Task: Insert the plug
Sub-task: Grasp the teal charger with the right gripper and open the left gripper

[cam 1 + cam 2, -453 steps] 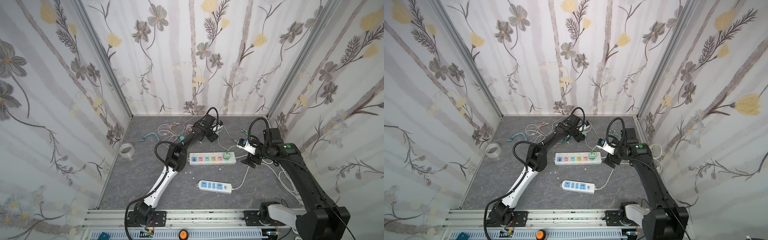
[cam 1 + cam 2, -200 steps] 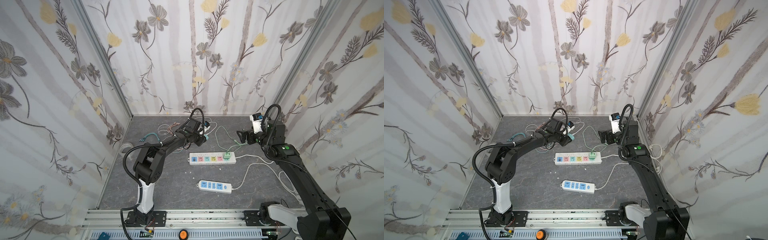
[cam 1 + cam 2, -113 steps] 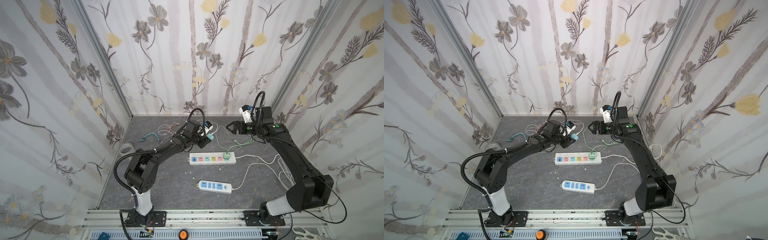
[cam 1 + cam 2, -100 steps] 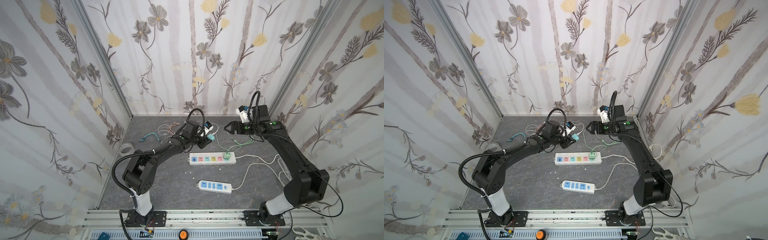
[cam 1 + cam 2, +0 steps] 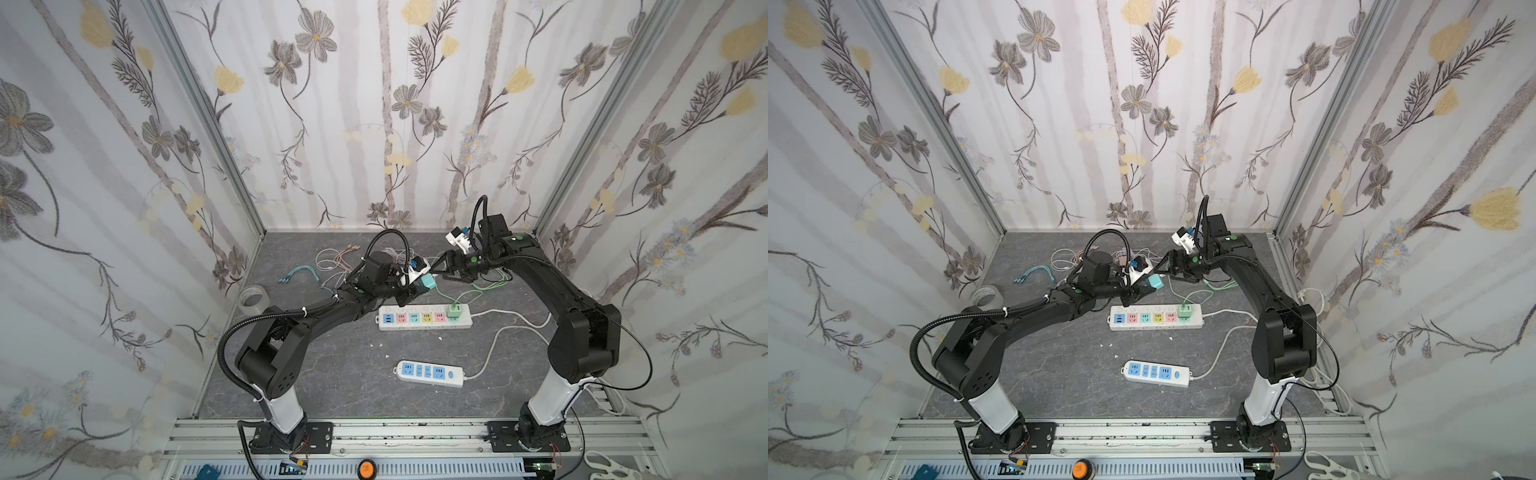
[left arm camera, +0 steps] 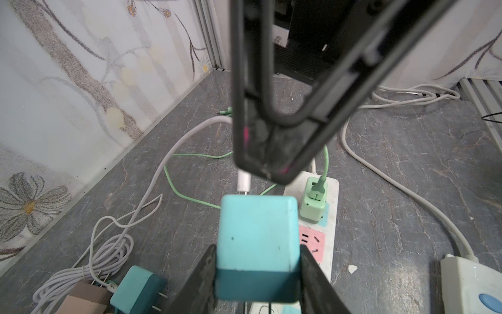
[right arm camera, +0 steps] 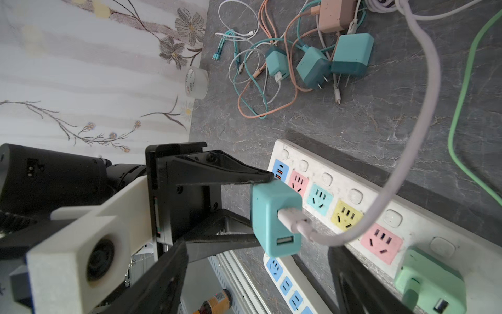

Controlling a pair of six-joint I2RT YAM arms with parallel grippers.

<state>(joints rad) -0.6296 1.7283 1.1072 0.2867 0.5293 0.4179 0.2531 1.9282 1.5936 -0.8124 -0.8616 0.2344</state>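
Observation:
The plug [image 6: 256,233], a teal charger block, sits between the fingers [image 6: 201,274] of my left gripper [image 6: 258,246], which is shut on it. Its prongs are hidden. A white cable connector [image 7: 292,218] sits in the block's face, and the cable [image 7: 407,152] loops away over the colourful power strip [image 7: 353,194]. My right gripper [image 7: 255,244] is open, its fingers [image 7: 358,285] on either side of that connector, just in front of the plug [image 7: 274,217]. In both top views the two grippers meet above the strip's far side: the left [image 5: 415,287] [image 5: 1142,289] and the right [image 5: 442,268] [image 5: 1165,270].
A green charger [image 5: 454,311] is plugged into the strip's right end [image 5: 465,318]. A second white strip with blue sockets [image 5: 430,372] lies nearer the front. Loose chargers and tangled cables [image 7: 312,65] lie at the back, and a tape roll [image 5: 253,297] stands by the left wall.
My right arm swung in from the right side to the plug held by my left gripper, and its jaws narrowed slightly. My left gripper kept its hold.

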